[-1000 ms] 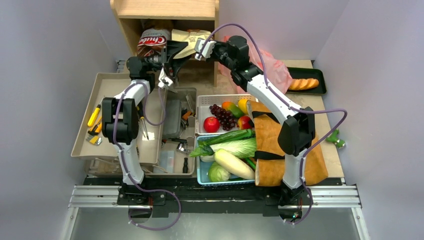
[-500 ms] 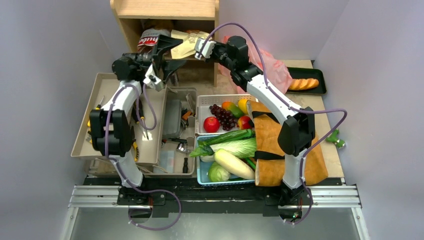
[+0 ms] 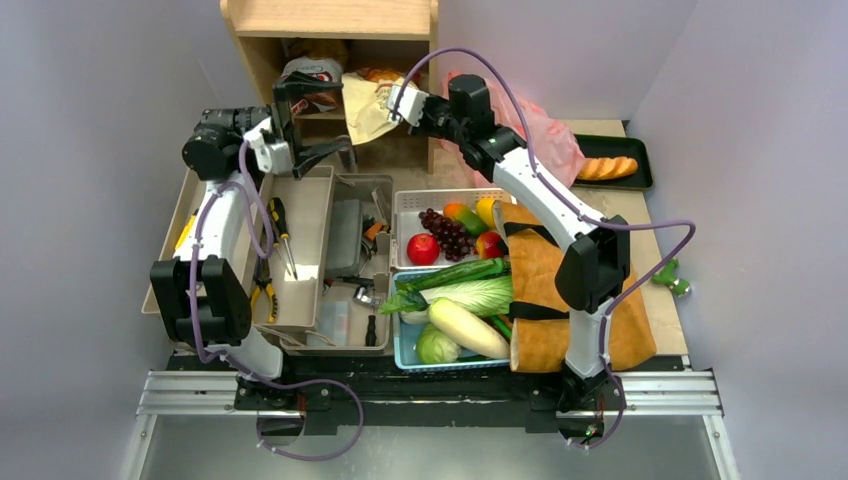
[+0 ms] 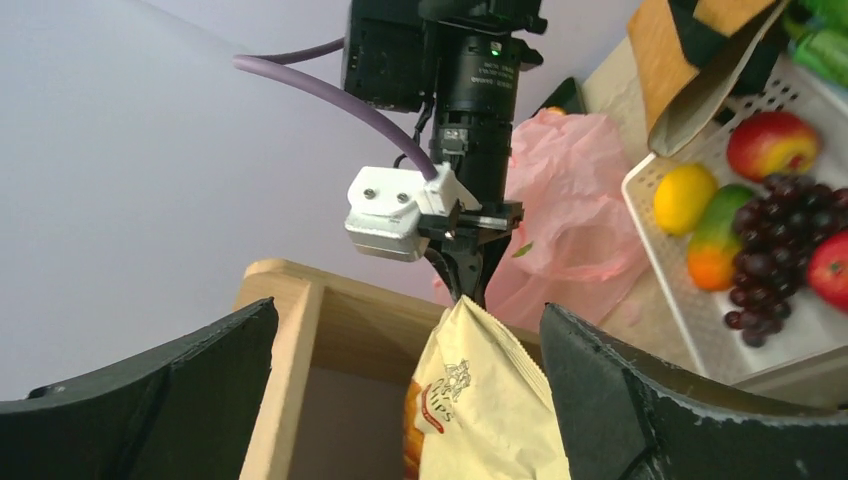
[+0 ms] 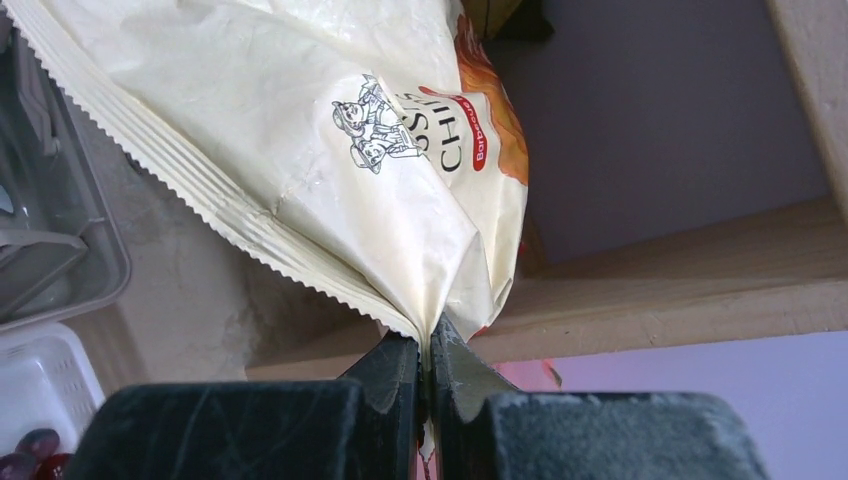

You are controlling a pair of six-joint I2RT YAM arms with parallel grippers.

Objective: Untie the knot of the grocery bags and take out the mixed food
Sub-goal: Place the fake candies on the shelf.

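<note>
My right gripper is shut on a corner of the tan snack bag and holds it up in front of the wooden shelf; the wrist view shows the pinch on the bag. My left gripper is open and empty, just left of the bag; its view looks between its fingers at the bag. The pink plastic bag lies behind the right arm, its knot hidden. The brown paper bag lies flat. Apples, grapes, cucumber, napa cabbage and daikon lie in baskets.
A wooden shelf stands at the back with a brown "Chubs" bag inside. Grey tool trays sit on the left. The white basket and blue basket sit mid-table. A black tray holds an orange item.
My left arm has swung back to the left, away from the snack bag, its gripper open. My right gripper has kept its hold and lowered the bag slightly.
</note>
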